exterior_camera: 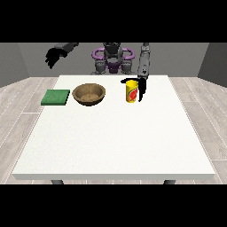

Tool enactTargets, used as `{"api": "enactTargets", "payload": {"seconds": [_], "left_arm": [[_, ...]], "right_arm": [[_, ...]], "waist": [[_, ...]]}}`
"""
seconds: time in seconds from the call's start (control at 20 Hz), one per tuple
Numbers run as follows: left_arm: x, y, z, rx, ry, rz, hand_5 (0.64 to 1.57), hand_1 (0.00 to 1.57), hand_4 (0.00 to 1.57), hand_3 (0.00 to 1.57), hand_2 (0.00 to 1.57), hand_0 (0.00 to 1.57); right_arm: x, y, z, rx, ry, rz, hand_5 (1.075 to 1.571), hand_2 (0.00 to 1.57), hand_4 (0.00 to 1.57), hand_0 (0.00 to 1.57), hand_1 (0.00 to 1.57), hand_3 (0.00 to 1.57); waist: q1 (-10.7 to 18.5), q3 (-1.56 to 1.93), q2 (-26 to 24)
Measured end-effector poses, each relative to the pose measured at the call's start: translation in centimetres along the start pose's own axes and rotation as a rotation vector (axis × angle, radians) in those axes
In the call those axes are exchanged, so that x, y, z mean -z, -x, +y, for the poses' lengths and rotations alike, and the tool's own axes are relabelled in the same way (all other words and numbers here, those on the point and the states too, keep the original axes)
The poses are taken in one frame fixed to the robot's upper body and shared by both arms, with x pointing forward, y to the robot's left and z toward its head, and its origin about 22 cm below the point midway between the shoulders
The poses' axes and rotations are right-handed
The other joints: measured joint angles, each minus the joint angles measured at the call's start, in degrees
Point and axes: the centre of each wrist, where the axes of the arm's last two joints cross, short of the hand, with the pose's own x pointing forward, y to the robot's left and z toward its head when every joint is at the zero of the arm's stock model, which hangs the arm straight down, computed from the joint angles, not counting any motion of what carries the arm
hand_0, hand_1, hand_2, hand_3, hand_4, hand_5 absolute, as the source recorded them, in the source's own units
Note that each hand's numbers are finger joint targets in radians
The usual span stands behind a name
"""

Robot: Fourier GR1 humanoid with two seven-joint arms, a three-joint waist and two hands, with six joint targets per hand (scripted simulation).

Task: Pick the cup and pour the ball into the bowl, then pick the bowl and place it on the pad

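A yellow cup (131, 92) with a red label stands upright on the white table (115, 137), right of centre at the back. The hand at the view's right (142, 88) hangs close against the cup's right side, fingers pointing straight down, and its thumb reaches behind the cup's rim. I cannot see a ball; the cup's inside is hidden. A brown wooden bowl (89, 94) sits to the cup's left. Further left, a green square pad (56, 97) lies flat near the table's left edge. The hand at the view's left (54, 56) is raised high beyond the table's back left corner, fingers relaxed.
The robot's torso (112, 60) stands behind the table's far edge. All three things sit in a row along the back of the table. Wooden floor surrounds the table.
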Motion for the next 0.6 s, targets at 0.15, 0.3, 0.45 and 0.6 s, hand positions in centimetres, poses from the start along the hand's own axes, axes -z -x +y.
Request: {"api": "enactTargets", "payload": {"seconds": [0.15,0.3,0.45,0.6], "left_arm": [[-0.4,1.4,0.1,0.004,-0.032,0.008,1.538,0.92,1.24,1.38,1.32,0.92],[-0.7,2.0,-0.1,0.086,-0.052,-0.010,1.491,1.25,1.33,1.57,1.57,1.25],[-0.3,2.2,0.9,0.146,-0.094,-0.035,1.457,1.28,1.37,1.57,1.57,1.28],[-0.1,2.4,0.7,0.201,-0.111,-0.033,1.418,1.28,1.41,1.57,1.57,1.28]], "right_arm": [[0.1,-0.7,0.1,-0.001,-0.014,-0.013,1.569,0.00,0.66,0.00,0.00,0.00],[0.4,-1.3,-0.6,0.004,-0.032,-0.029,1.569,0.00,0.65,0.00,0.00,0.16],[0.6,-2.5,-1.6,0.007,-0.047,-0.033,1.568,0.00,0.64,0.00,0.00,0.16],[0.5,-2.7,-2.6,0.010,-0.039,-0.025,1.566,0.00,0.63,0.00,0.00,0.15]], "waist": [[-0.88,0.00,0.51],[-2.54,0.05,1.58],[-4.01,0.17,1.92],[-4.11,0.21,0.95]]}}
